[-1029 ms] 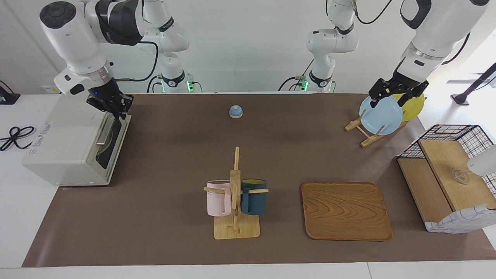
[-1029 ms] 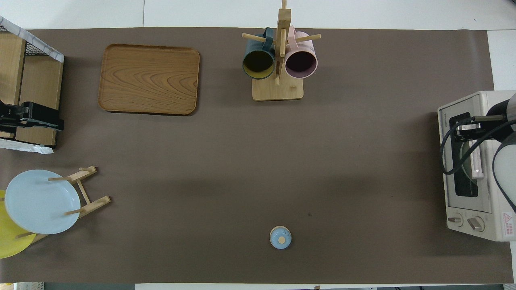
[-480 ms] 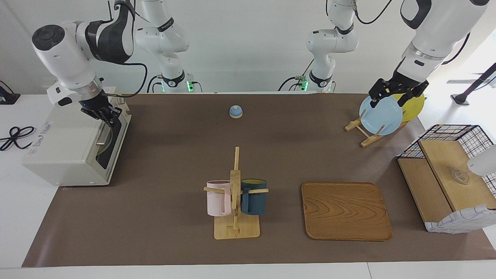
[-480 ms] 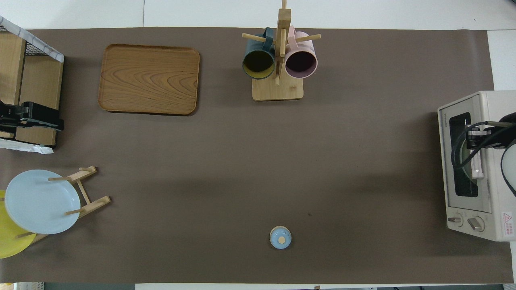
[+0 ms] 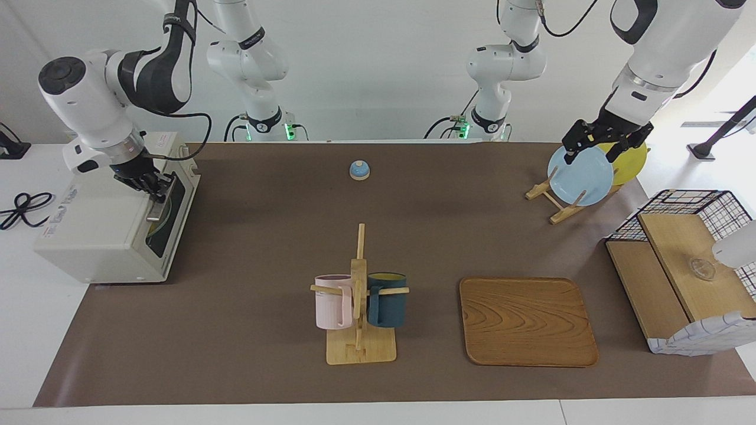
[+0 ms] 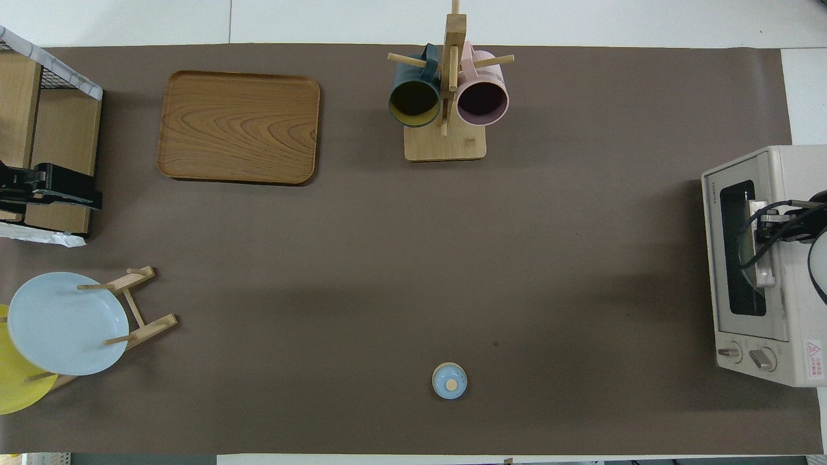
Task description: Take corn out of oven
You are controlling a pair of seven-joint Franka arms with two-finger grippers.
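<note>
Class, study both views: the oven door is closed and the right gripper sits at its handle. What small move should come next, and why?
Probably pull the handle outward and down to swing the door open. The right gripper is shut at the bar on the oven, the door is still closed, and no corn shows through the window. The left gripper waits open, high up and to the side of the plate rack.

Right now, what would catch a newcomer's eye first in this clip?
Probably the right gripper, shut at the bar handle of the cream oven at the right arm's end of the table; the door is closed and no corn shows. Next, the left gripper waits, open, high up and to the side of the blue plate on its wooden rack, and the mug tree stands beside the wooden tray, farther from the robots.
</note>
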